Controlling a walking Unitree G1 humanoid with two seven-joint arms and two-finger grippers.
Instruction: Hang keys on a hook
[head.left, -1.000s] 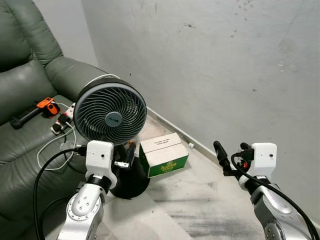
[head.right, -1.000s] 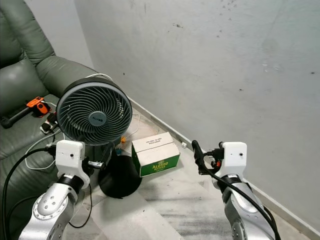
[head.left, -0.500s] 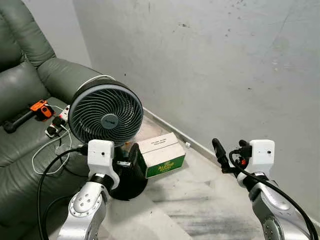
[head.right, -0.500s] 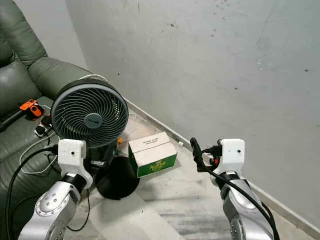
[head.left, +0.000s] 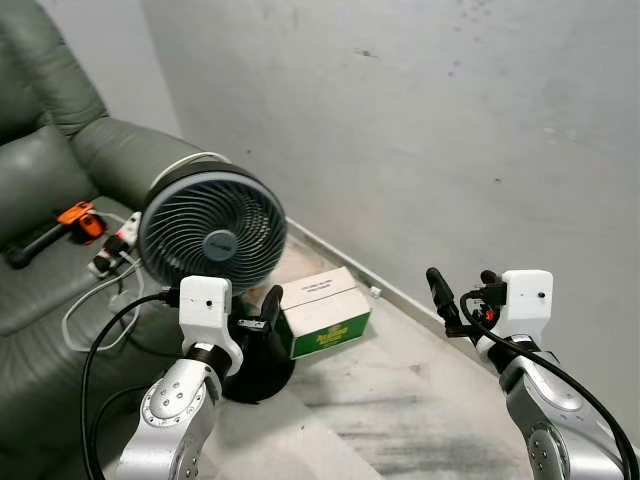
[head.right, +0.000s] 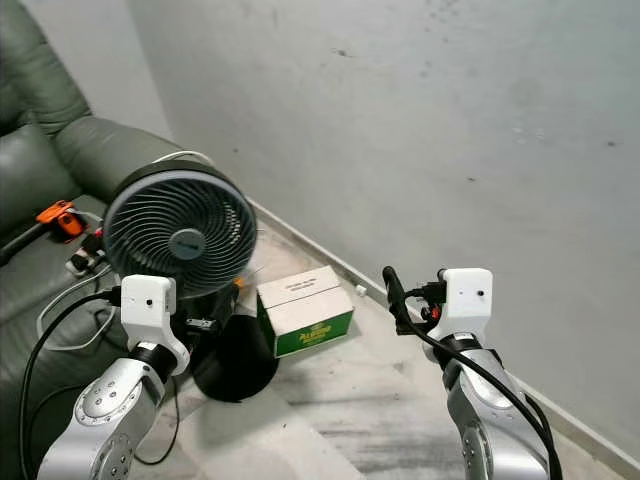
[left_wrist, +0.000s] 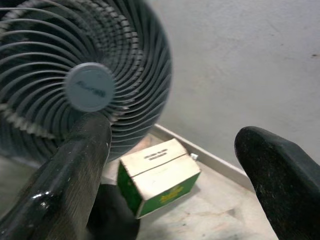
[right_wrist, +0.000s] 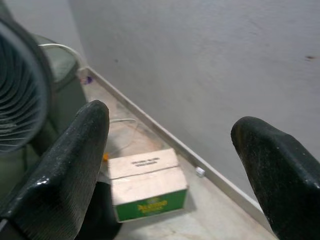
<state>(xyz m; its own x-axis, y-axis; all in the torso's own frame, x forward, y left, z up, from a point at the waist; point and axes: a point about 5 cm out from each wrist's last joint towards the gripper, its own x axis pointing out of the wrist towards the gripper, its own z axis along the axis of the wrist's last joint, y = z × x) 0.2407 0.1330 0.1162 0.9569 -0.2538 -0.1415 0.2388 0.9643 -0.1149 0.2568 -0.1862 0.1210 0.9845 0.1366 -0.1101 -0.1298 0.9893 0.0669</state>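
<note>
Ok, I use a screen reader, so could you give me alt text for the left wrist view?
A dark round fan stands close ahead, seen between the open left gripper's two black fingers. Beyond it a green and white cardboard box lies on the pale floor by a grey wall.

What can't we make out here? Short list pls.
- Green box: its lettering is too small to read in both eye views and both wrist views.
- Fan: the left arm hides part of its base in the eye views.
- Orange tool on the sofa: too small to identify.
- Left gripper and right gripper: both open, empty.
</note>
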